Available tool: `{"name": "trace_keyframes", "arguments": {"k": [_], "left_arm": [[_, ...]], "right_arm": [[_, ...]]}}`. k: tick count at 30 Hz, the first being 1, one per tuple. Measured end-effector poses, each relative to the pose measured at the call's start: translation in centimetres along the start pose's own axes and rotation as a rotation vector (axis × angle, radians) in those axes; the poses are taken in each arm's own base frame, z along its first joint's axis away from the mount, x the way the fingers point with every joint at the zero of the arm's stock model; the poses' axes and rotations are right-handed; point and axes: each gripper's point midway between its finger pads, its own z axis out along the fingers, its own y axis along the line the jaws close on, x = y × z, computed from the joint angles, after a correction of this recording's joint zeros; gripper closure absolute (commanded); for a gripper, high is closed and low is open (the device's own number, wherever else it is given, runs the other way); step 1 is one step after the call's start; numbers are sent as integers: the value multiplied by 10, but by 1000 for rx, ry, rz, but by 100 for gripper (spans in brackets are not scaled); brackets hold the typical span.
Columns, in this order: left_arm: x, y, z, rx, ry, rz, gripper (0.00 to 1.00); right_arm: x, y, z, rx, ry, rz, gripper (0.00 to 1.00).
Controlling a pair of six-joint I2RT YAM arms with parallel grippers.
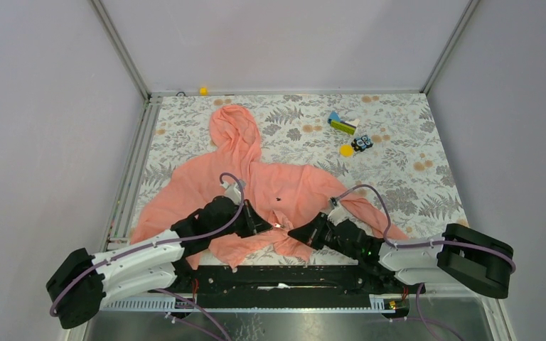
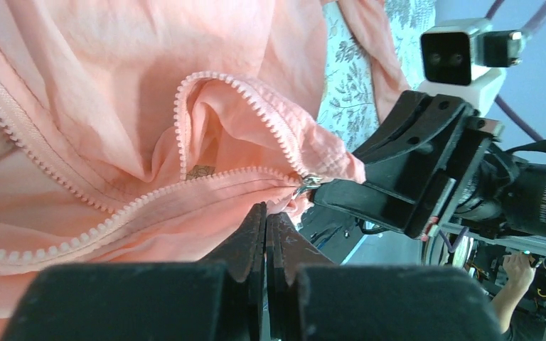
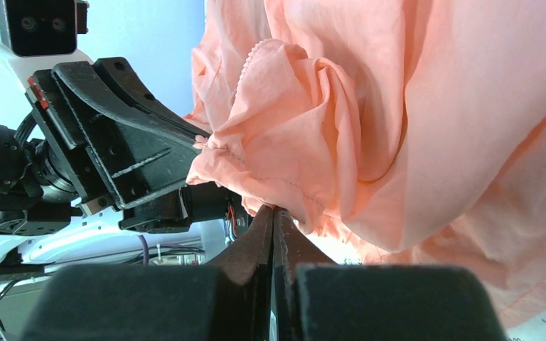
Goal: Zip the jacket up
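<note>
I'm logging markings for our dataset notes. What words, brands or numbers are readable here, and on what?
"DAMIAO": sideways on the left arm's black motor, at the right wrist view's edge.
White print on the right arm's motor: too small to read.
The small green box at the far side: label too small to read.
The jacket: one dark chest mark, unreadable.
</note>
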Motion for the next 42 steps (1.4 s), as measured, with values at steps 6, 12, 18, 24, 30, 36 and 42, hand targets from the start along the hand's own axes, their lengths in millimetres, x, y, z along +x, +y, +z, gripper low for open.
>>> {"name": "trace_keyframes", "arguments": {"k": [6, 12, 18, 24, 30, 36, 42], "left_arm": [[0, 0, -3, 3, 0, 29, 100], [17, 7, 7, -3, 97, 39, 100], [19, -6, 7, 63, 116, 54, 100], [20, -13, 1, 95, 121, 82, 100], [19, -20, -4, 129, 122, 92, 100], [18, -27, -9, 161, 119, 104, 100], [16, -34, -16, 189, 103, 125, 100]], "right_arm": [[6, 2, -4, -22, 43, -105, 100], [15, -16, -6, 34, 112, -295, 83], [25, -13, -7, 28, 204, -446, 55], [26, -1, -12, 2, 234, -478, 56], [4, 6, -12, 1, 207, -376, 67], [5, 17, -10, -43, 260, -326, 58], [10, 24, -11, -84, 285, -329, 59]]}}
